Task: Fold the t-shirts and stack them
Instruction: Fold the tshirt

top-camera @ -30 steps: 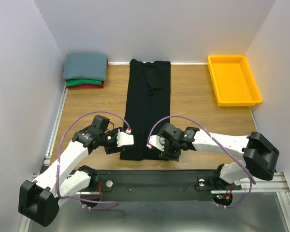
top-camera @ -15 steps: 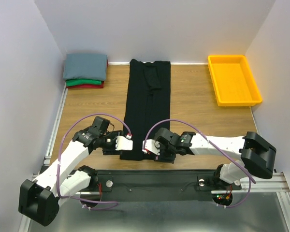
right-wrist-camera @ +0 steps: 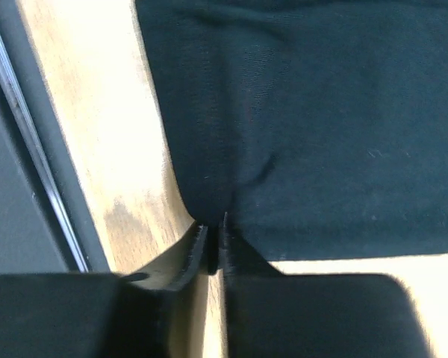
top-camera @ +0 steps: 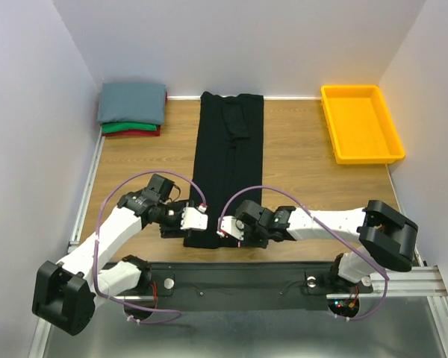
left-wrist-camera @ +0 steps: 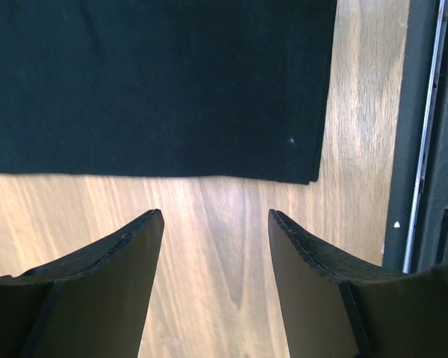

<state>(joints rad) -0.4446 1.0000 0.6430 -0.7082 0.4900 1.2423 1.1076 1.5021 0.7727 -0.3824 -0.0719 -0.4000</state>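
Observation:
A large black t-shirt lies folded into a long strip down the middle of the table, from the back wall to the near edge. My right gripper is at its near right corner. In the right wrist view that gripper is shut on a pinch of the black cloth at the hem. My left gripper is at the near left corner. Its jaws stand open over bare wood, just short of the shirt's edge. Folded grey-blue, green and red t-shirts are stacked at the back left.
A yellow plastic bin stands at the back right. A black rail runs along the table's near edge, close behind both grippers, and shows at the right of the left wrist view. White walls close in three sides.
My right gripper has slid left along the near hem and shut on the shirt's corner. The left gripper has shifted slightly and stays open.

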